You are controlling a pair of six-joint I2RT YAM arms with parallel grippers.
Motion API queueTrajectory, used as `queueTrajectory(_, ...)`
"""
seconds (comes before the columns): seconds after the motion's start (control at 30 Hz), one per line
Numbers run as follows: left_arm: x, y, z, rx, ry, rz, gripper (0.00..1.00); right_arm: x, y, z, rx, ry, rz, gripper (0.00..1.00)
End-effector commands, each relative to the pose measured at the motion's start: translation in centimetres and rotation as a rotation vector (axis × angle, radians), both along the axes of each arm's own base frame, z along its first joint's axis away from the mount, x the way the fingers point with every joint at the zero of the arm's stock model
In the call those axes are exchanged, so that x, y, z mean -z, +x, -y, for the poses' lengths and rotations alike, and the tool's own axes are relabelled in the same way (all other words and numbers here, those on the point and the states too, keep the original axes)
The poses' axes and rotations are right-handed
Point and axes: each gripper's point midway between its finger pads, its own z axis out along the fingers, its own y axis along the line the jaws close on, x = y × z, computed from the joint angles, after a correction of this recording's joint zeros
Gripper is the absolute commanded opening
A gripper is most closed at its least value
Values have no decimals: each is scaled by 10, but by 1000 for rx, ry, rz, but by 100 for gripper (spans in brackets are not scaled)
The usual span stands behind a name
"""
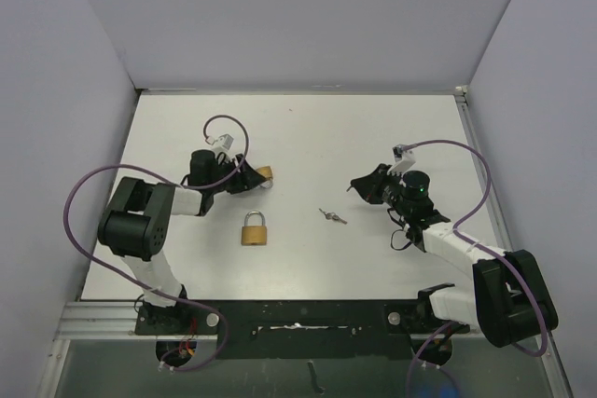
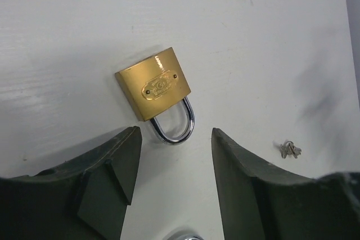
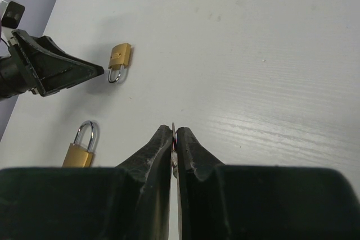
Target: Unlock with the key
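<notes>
A large brass padlock [image 1: 255, 229] lies mid-table with its shackle pointing away from the arms. It also shows in the left wrist view [image 2: 156, 85] and the right wrist view [image 3: 80, 151]. A smaller brass padlock [image 1: 265, 174] lies by my left gripper [image 1: 247, 179], and shows in the right wrist view [image 3: 119, 60]. My left gripper [image 2: 174, 133] is open and empty, low over the table. My right gripper [image 1: 355, 184] is shut on a thin metal key blade [image 3: 173, 128], held on edge above the table. My right gripper's tips [image 3: 174, 131] point toward the padlocks.
A small bunch of keys [image 1: 331, 216] lies on the table between the arms, also seen in the left wrist view [image 2: 290, 149]. Grey walls enclose the white table [image 1: 373, 137] on three sides. A chrome shackle edge [image 2: 183, 234] shows under the left gripper.
</notes>
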Motion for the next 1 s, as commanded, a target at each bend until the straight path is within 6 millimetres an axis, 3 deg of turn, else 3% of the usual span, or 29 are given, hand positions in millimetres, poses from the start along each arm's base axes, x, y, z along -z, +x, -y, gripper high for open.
queueTrajectory(0.0, -32, 13, -8, -40, 68, 82, 53, -32, 13, -3, -9, 20, 94, 0)
queueTrajectory(0.3, -19, 21, -6, -35, 144, 60, 59, -31, 12, -5, -15, 22, 95, 0)
queueTrajectory(0.97, -5, 45, 36, 66, 362, 70, 60, -32, 7, 2, 3, 9, 106, 0)
